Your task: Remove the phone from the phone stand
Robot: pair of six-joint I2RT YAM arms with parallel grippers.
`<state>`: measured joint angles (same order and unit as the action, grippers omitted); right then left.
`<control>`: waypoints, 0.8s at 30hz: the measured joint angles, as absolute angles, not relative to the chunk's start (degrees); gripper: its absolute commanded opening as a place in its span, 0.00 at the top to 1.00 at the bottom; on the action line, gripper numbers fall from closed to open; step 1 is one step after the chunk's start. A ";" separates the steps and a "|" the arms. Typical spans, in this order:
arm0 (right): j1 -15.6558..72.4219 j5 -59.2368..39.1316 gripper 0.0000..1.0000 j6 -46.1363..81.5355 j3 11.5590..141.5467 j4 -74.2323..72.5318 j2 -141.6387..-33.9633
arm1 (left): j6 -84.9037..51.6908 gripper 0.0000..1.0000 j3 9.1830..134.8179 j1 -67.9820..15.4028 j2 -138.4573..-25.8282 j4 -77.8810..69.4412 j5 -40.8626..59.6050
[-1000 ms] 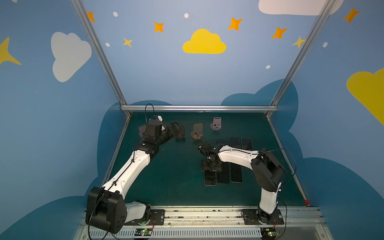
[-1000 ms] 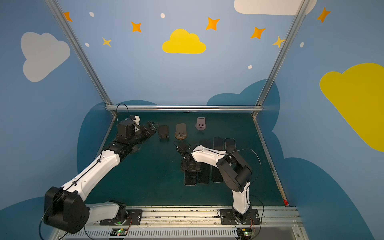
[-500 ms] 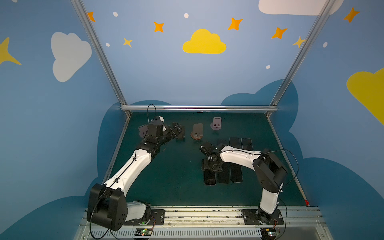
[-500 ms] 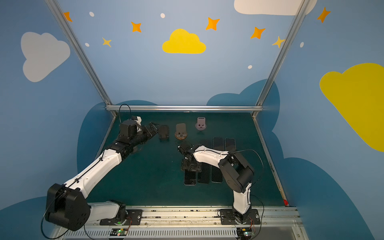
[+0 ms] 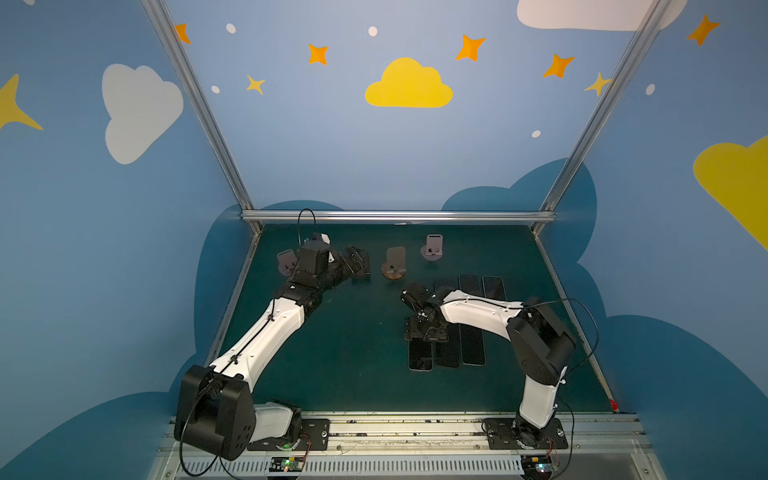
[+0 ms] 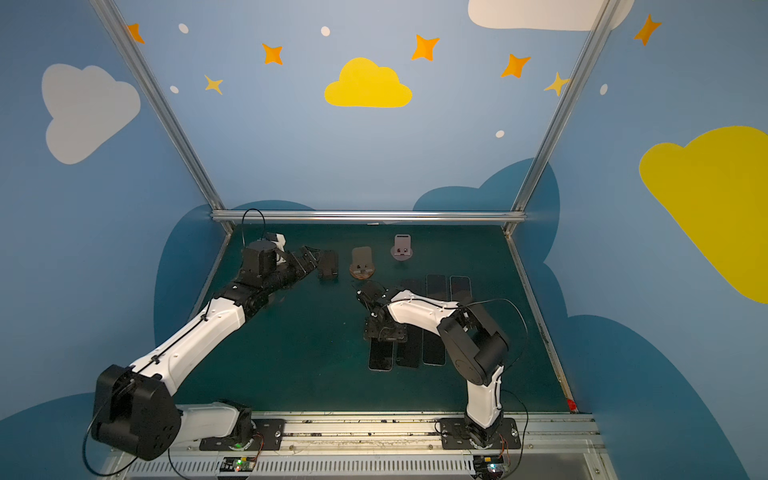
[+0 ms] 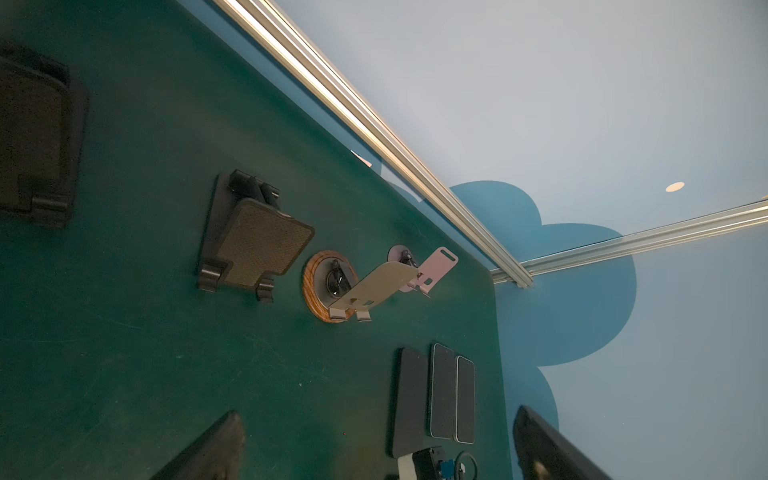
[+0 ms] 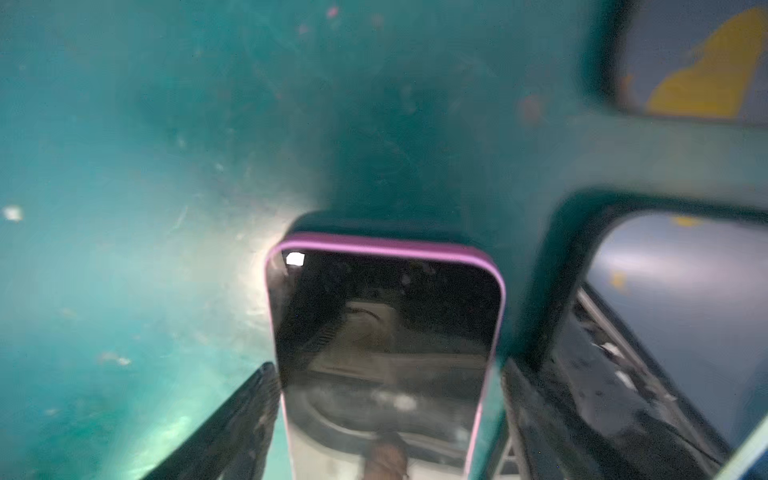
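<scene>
A phone (image 8: 384, 332) in a purple case lies flat on the green table, leftmost of a row in both top views (image 5: 420, 358) (image 6: 380, 358). My right gripper (image 8: 385, 365) (image 5: 426, 332) points down over it, open, with a finger on each long side and a thin gap showing at one side. At the back stand empty phone stands: a black one (image 5: 360, 266) (image 7: 253, 245), a wood-based one (image 5: 394, 264) (image 7: 332, 286) and a pink one (image 5: 433, 248) (image 7: 434, 270). My left gripper (image 5: 354, 261) (image 7: 378, 415) hangs wide open and empty just left of the black stand.
Two more dark phones (image 5: 471, 332) (image 7: 442, 390) lie side by side right of the purple-cased one. Another pink stand (image 5: 286, 262) sits behind my left arm at the back left. An aluminium rail (image 5: 399, 216) bounds the table's far edge.
My right gripper's jaws have spread apart around the purple-cased phone. My left arm has edged slightly toward the black stand, still open.
</scene>
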<state>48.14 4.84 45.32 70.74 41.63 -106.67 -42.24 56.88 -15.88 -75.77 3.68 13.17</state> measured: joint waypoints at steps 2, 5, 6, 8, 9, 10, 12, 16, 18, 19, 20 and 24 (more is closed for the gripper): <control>48.12 6.28 0.14 44.53 71.18 43.05 -105.12 | -42.09 0.00 56.88 -15.88 -75.66 3.75 13.15; 48.07 7.75 0.14 43.38 71.92 45.01 -101.82 | -41.76 0.00 56.88 -15.88 -75.22 3.77 13.15; 48.07 8.01 0.14 42.76 72.53 45.36 -100.42 | -41.58 0.00 56.88 -15.88 -74.96 3.75 13.15; 48.07 8.21 0.14 41.50 73.80 45.65 -98.56 | -41.04 0.00 56.88 -15.88 -74.48 3.77 12.97; 48.07 8.21 0.14 40.75 74.56 45.67 -97.51 | -40.66 0.00 56.88 -15.88 -74.13 3.86 12.38; 48.10 8.21 0.14 39.90 75.11 45.67 -96.51 | -40.25 0.00 56.88 -15.88 -73.73 3.99 11.86; 48.23 8.64 0.14 37.98 75.81 45.60 -93.56 | -38.94 0.00 56.88 -15.88 -72.36 4.36 10.33; 48.60 9.85 0.14 33.17 75.42 44.53 -83.64 | -37.45 0.00 56.88 -15.88 -67.70 4.95 6.50; 48.66 9.76 0.13 29.98 73.41 41.58 -75.29 | -37.76 0.00 56.88 -15.88 -64.55 4.43 5.21; 48.71 9.80 0.13 29.02 71.72 39.38 -71.22 | -37.98 0.00 56.88 -15.88 -63.48 4.10 4.95; 48.69 9.82 0.13 27.51 69.54 36.73 -66.83 | -38.06 0.00 56.88 -15.88 -62.24 3.86 4.86; 48.71 12.05 0.11 19.55 56.34 23.88 -49.43 | -36.23 0.00 56.88 -15.94 -58.37 4.43 8.38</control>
